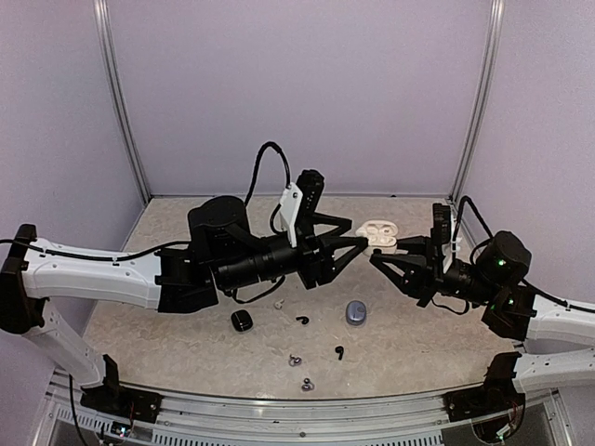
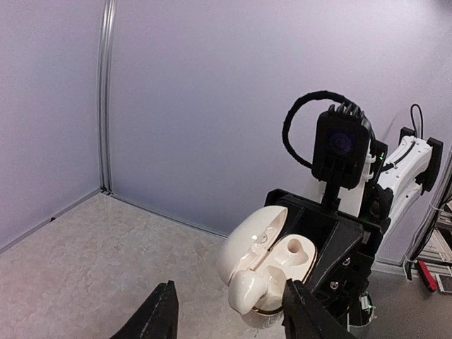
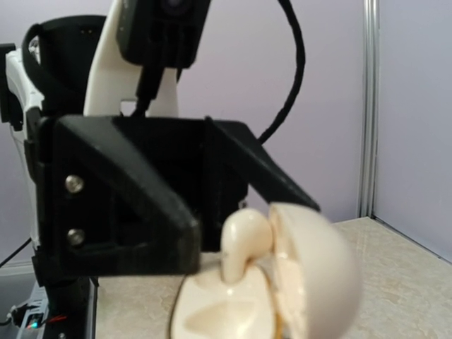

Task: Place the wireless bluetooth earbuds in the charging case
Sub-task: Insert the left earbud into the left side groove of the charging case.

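Observation:
An open white charging case (image 1: 379,232) is held up above the table in my right gripper (image 1: 383,249), which is shut on it. In the left wrist view the case (image 2: 265,236) faces me with its lid up. A white earbud (image 2: 248,291) stands half out of its near socket, and the other socket is empty. In the right wrist view the earbud (image 3: 244,240) sticks up from the case base (image 3: 219,311); my own fingers are out of frame. My left gripper (image 1: 358,237) is open and empty, its jaws spread either side of the earbud without touching it.
On the table below lie a black case (image 1: 242,321), a blue-grey case (image 1: 355,312), two black earbuds (image 1: 303,320) (image 1: 339,352) and two silvery earbuds (image 1: 295,360) (image 1: 307,384). Purple walls close the back and sides.

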Robot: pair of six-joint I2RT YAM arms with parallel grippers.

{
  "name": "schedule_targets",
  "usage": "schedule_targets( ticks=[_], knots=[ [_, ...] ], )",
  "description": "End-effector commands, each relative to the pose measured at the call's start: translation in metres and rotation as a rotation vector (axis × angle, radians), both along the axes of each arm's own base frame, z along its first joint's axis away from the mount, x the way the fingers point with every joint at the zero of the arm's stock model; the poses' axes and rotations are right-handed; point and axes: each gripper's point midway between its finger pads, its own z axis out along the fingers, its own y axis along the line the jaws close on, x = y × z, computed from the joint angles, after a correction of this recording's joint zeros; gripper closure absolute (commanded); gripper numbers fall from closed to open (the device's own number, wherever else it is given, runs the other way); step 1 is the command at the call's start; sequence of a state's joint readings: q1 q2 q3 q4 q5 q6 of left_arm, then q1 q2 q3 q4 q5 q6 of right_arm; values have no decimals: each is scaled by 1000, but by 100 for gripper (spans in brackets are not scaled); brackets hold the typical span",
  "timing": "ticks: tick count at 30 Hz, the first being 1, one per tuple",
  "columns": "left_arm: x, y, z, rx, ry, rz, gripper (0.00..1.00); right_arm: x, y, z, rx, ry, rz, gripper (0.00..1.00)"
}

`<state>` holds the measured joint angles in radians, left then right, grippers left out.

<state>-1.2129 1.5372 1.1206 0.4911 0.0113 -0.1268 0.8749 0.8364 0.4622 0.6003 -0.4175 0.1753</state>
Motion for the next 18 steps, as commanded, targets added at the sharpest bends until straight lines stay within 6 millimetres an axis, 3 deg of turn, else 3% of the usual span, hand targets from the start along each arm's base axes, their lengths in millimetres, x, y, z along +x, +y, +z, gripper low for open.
schedule_targets(
  ticks=[1,8,14,18],
  knots=[
    [-13,13,4,-27,-31,-29,40,-4,-4,10,34,-36,-9,99],
    [-21,39,2,-33,-68,-15,3,-6,-1,4,-9,-23,12,96],
    [-19,66,-1,-27,-107,54,1,-28,7,7,-33,-59,154,98],
    [-8,65,-5,40,-82,86,1,-33,8,8,-40,-50,187,99]
  ],
)
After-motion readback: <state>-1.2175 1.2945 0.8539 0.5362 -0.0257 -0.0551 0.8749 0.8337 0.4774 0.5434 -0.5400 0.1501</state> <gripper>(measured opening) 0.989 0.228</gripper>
